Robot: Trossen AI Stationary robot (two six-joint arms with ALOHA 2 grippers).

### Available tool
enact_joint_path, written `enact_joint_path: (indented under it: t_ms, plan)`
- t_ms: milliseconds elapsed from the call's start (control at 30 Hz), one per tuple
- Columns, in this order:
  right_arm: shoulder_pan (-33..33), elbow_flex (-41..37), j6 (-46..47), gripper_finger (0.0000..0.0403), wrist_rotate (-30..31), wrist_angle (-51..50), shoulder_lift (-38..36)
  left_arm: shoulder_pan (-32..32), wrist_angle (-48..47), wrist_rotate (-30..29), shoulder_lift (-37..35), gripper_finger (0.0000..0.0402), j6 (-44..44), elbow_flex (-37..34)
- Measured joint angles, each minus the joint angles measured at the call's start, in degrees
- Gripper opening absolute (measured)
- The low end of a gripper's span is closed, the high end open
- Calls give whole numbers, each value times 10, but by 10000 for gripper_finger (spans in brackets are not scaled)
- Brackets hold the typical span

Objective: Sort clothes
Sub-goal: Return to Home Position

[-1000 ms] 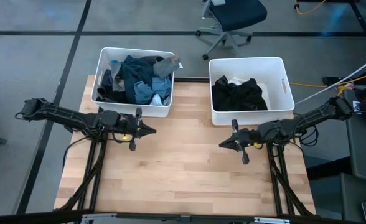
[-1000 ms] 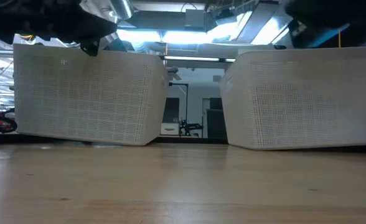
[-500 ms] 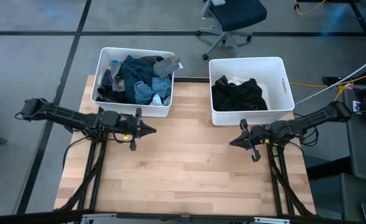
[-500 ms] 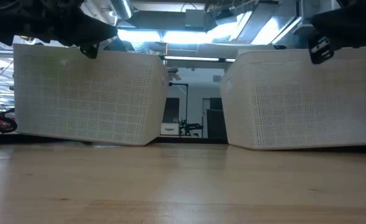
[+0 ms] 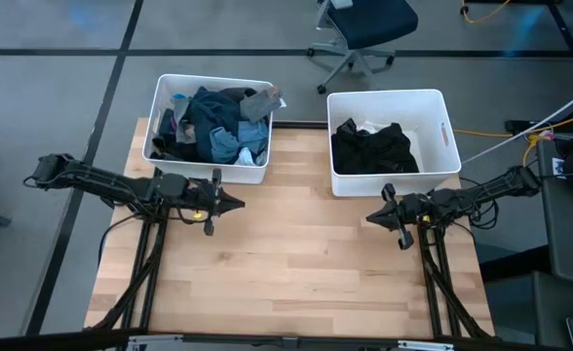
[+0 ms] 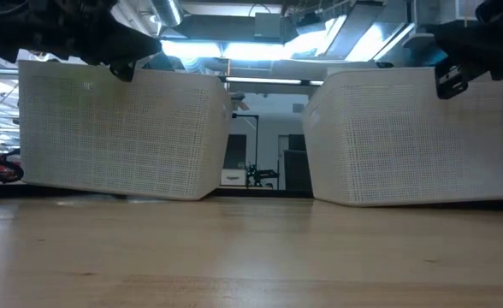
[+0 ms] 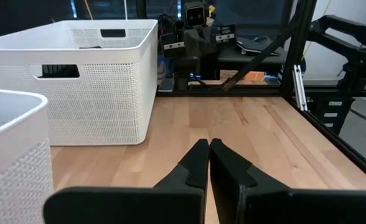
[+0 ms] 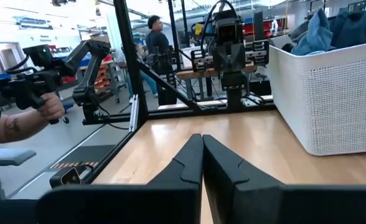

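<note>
Both arms are well above the worktop (image 5: pixel 296 263), lying roughly along its width and aimed inward at each other. The left gripper (image 5: pixel 238 205) sits just in front of the near wall of the left bin (image 5: pixel 213 82). The right gripper (image 5: pixel 369 218) sits just in front of the near wall of the right bin (image 5: pixel 389 95). The left wrist view shows that arm's fingers (image 7: pixel 192 165) pressed together with nothing between them. The right wrist view shows the same for the right arm's fingers (image 8: pixel 186 158). The clothes are all binned: a mixed pile of dark, teal and pale blue clothes (image 5: pixel 213 125) fills the left bin, and black garments (image 5: pixel 374 146) lie in the right bin. No garment is visible on the bare wood in any view. The governing relation is that both loads lie to the far side of the fingers, off each arm's axis, with neither gripper pointed at a bin. Judgement: sorting appears complete, and the retreat to rest should run parallel to the bin walls. The only hazard is brushing the near walls. A person's hand (image 8: pixel 49 107) shows beyond the worktop edge, well apart from the robot.
</note>
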Motion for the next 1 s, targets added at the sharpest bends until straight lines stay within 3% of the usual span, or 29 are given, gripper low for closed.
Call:
enact_joint_path:
  t_ms: [533, 767, 833, 1000]
  plan:
    - [0, -21, 23, 12, -35, -4, -26, -26, -24, -17, 0, 5, -11, 0]
    - [0, -21, 22, 12, -28, -3, -25, -44, -29, 98, -38, 5, -23, 0]
    - [0, -21, 22, 12, -27, -3, -26, -47, -40, 87, -52, 5, -16, -8]
    - [0, -22, 22, 12, -25, -2, -25, -33, 34, 53, -110, 5, -26, -84]
